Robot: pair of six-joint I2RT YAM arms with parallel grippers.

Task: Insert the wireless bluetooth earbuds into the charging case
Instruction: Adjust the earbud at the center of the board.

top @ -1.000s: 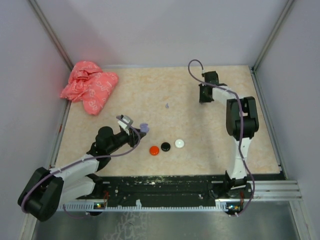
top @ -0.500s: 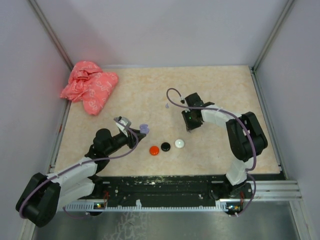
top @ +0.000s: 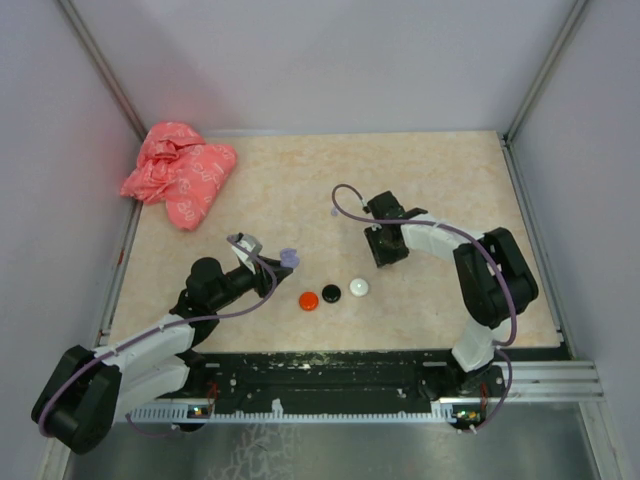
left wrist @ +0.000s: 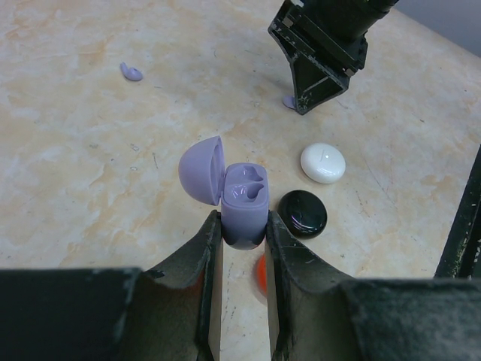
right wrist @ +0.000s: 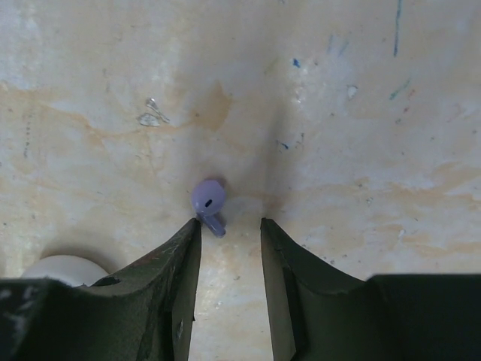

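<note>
Small, rounded lilac charging case point(left wrist: 244, 214), pinched at its base between the fingers of the left gripper point(left wrist: 242, 226); domed lid point(left wrist: 201, 167) swung open on its hinge to one side; two empty moulded wells showing in the top. One lilac earbud point(right wrist: 208, 201), tiny, with a round head and short stem, lying unheld on the mottled beige tabletop point(right wrist: 338, 113) just ahead of the parted tips of the right gripper point(right wrist: 229, 226), stem pointing back toward them. A second lilac earbud point(left wrist: 131, 71) lying flat on the same tabletop, well apart from both the case and the first earbud.
</note>
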